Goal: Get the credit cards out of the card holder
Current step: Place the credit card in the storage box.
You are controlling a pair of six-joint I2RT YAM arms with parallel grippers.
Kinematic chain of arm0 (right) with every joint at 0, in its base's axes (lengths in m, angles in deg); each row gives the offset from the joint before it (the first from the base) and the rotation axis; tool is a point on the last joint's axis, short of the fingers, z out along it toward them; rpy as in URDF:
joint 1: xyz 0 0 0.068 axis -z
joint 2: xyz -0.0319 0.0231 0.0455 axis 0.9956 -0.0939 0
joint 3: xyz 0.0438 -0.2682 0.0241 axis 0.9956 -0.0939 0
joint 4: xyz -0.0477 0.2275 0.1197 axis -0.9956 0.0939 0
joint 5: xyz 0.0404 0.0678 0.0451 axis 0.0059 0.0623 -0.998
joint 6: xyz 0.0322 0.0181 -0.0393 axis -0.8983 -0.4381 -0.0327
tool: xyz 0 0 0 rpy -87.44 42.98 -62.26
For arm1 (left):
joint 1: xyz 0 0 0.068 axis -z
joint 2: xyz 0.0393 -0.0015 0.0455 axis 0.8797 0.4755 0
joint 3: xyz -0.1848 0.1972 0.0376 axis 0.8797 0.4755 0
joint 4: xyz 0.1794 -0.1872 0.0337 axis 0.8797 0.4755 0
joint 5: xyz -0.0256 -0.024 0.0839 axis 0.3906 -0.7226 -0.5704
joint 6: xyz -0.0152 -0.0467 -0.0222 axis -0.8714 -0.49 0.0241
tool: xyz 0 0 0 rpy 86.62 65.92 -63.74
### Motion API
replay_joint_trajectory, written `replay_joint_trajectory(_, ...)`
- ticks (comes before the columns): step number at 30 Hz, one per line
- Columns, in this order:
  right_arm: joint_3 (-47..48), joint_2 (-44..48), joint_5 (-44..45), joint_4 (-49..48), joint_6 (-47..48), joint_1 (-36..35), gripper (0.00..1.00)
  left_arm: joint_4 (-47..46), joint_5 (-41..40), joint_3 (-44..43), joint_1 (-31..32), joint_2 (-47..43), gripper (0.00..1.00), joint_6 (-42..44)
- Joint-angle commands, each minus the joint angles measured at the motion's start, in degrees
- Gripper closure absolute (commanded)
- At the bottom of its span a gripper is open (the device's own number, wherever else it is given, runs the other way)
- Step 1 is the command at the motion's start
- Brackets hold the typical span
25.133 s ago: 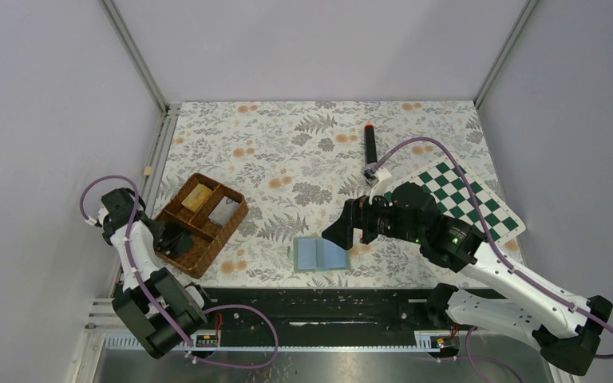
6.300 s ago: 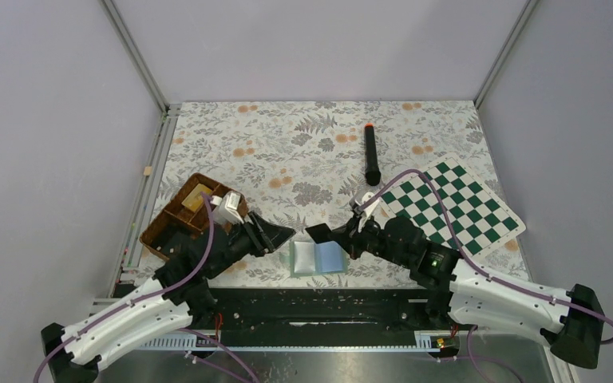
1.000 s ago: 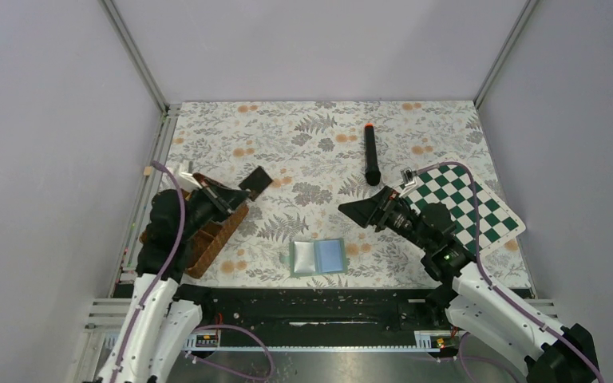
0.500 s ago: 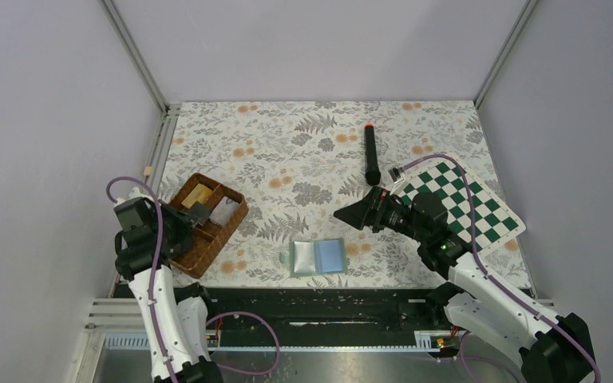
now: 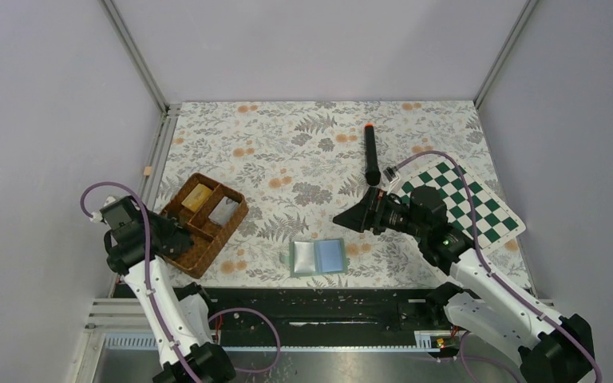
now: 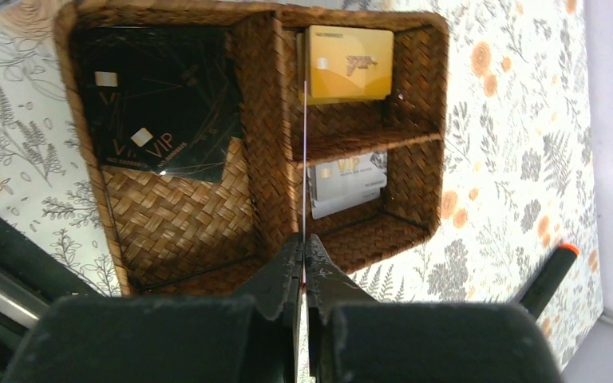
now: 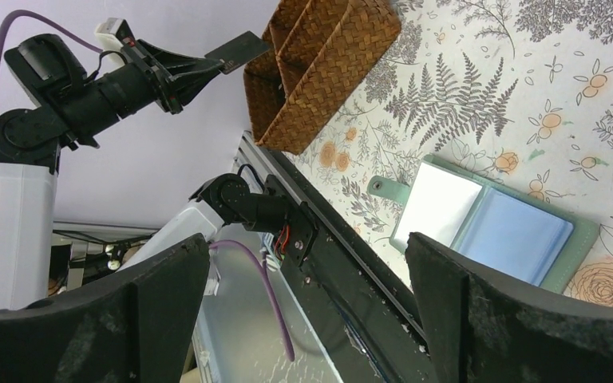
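Retreat of the left arm [image 5: 145, 267] is the change: a second ago it reached out past the brown divided wicker tray [image 6: 259, 136], now it hangs over it. Right of the tray, the sage-green bifold card holder [image 5: 319, 257] lies open, unmoved. Farther right, the right gripper [image 5: 348, 217] hovers, jaws wide apart. The left gripper [image 6: 304, 239] is clamped on a thin dark credit card [image 7: 238, 50], edge-on above the tray's dividers; release there seems next.
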Motion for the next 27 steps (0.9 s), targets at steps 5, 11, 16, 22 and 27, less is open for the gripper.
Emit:
replay_joint_trajectory(5, 7.79, -2.53, -1.53, 5.43, 3.06, 0.37, 0.00, -2.80, -6.57, -1.06, -2.23, 1.33, 1.00, -3.30)
replay_joint_trajectory(11, 10.54, -4.09, -1.06, 6.16, 3.20, 0.46, 0.00, -2.98, -8.90, 1.82, -2.23, 3.29, 1.00, -4.89)
replay_joint_trajectory(16, 11.78, -3.68, -0.35, 6.50, 3.45, 0.46, 0.01, 0.20, -14.58, 0.31, -2.21, 4.25, 1.00, -8.05)
replay_joint_trajectory(22, 12.98, -3.99, -0.20, 7.49, 4.78, 0.46, 0.01, -2.64, -9.58, 1.54, -2.22, 7.39, 1.00, -8.30)
replay_joint_trajectory(27, 12.96, -3.89, -0.34, 7.49, 4.96, 0.46, 0.01, -7.10, 1.50, 0.12, -2.23, 12.91, 1.00, -4.51)
